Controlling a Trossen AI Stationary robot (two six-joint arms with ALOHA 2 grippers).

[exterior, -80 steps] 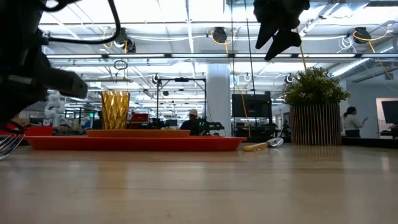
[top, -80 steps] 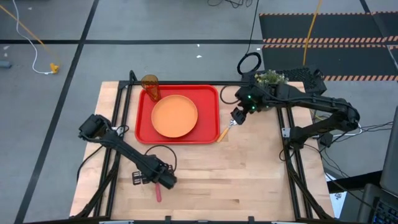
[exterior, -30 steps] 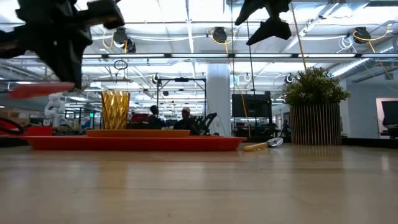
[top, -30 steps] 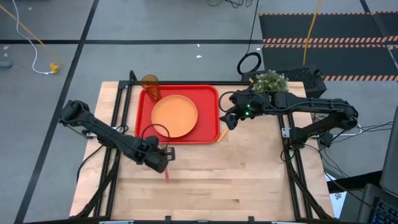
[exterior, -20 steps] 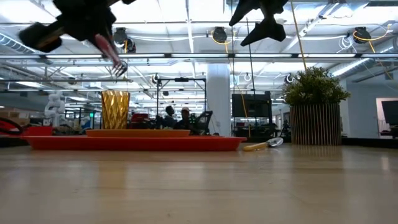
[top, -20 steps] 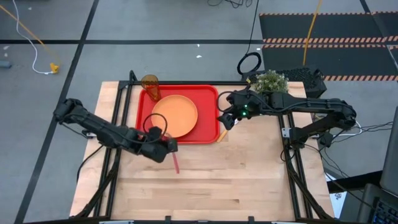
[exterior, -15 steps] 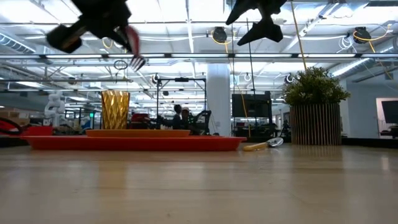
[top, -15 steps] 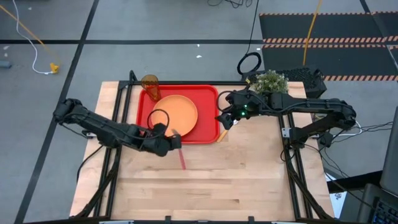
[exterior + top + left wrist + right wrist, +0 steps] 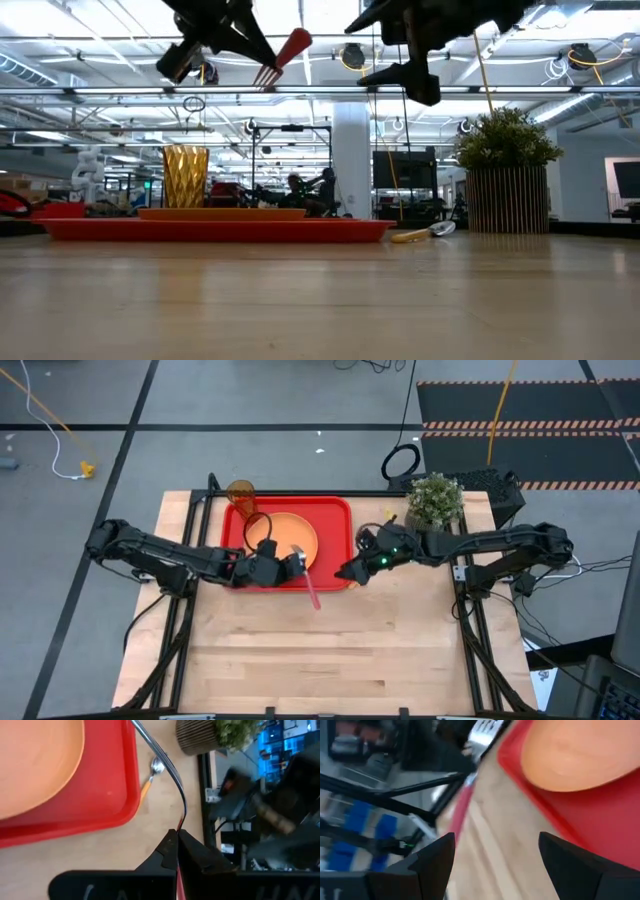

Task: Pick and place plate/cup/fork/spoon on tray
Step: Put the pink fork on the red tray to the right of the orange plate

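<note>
The red tray [image 9: 336, 520] holds the orange plate [image 9: 281, 538], with the amber cup [image 9: 241, 496] at its far left corner. My left gripper [image 9: 288, 566] is shut on the pink-handled fork [image 9: 311, 590], high above the tray's near edge [image 9: 220, 230]. The spoon [image 9: 152, 770] lies on the table beside the tray's right rim; it also shows in the low view [image 9: 421, 234]. My right gripper [image 9: 345, 573] hangs open and empty above the tray's near right corner, over the spoon. My left gripper pinches the fork between its two fingers where the metal stem meets the pink handle [image 9: 178, 826]. The fingers come slanting down from the table's left and lie across the fork. The fork is lifted clear and tilted, tines [image 9: 266, 75] lower over the plate, handle [image 9: 295, 43] toward the near right.
A potted green plant [image 9: 433, 500] stands at the table's far right, just behind the right arm. Bare wooden table [image 9: 330, 660] fills the near half. Black frame rails [image 9: 190, 540] run along the tray's left side.
My left gripper has carried the fork toward the table's right and far edge, from the near table to over the tray's near rim, and the fork has turned so its tines lie over the plate. My right gripper has moved toward the near edge and the tray's corner.
</note>
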